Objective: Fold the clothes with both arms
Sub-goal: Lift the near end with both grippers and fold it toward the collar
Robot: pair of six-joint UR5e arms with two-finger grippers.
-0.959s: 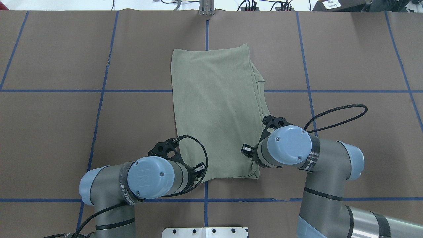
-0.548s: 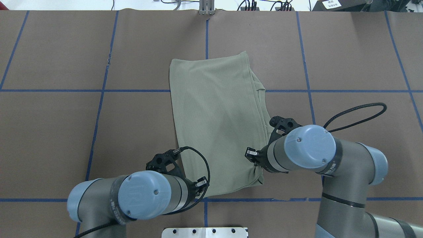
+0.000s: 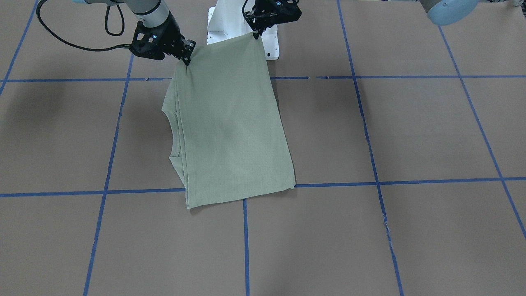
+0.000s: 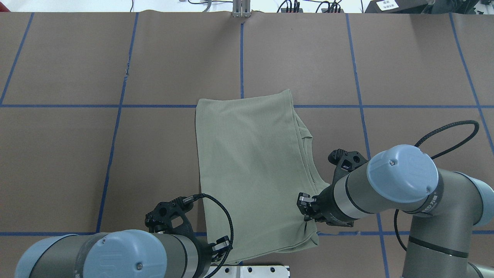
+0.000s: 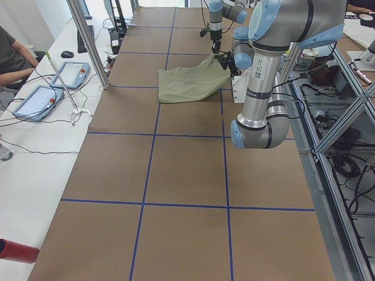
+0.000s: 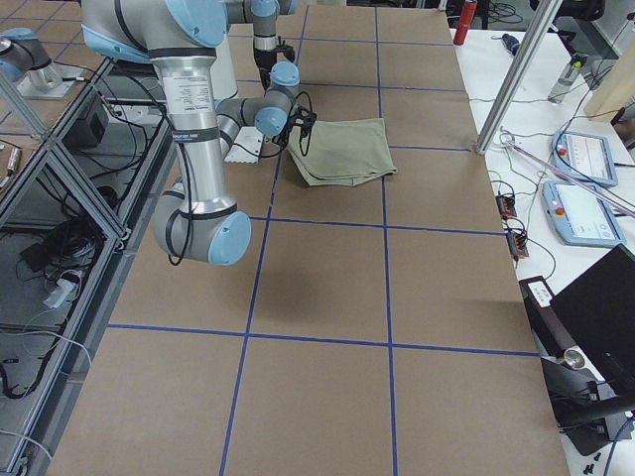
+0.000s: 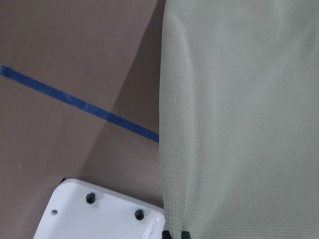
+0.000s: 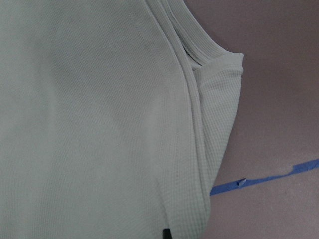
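Note:
The pale sage-green shirt [image 4: 251, 170] lies folded into a long rectangle in the middle of the brown table, with its collar edge on my right side [image 3: 174, 135]. My left gripper [image 4: 220, 247] is shut on the shirt's near left corner, next to the white base plate. My right gripper [image 4: 306, 204] is shut on the near right corner. In the front-facing view the left gripper [image 3: 258, 33] and the right gripper [image 3: 187, 55] hold the near edge lifted off the table, while the far end rests flat. Both wrist views show ribbed cloth [image 7: 239, 119] [image 8: 89, 119].
The white pedestal base plate [image 4: 239, 270] sits at the near table edge, right under the held shirt edge. Blue tape lines grid the brown table cover [image 4: 115, 106]. The right arm's black cable [image 4: 451, 131] loops out to the right. Operators' tablets [image 5: 41, 99] lie beyond the table's far side.
Both arms have pulled back toward the base with the shirt's near corners held. The whole shirt has slid toward me, its far edge now at the crosswise tape line.

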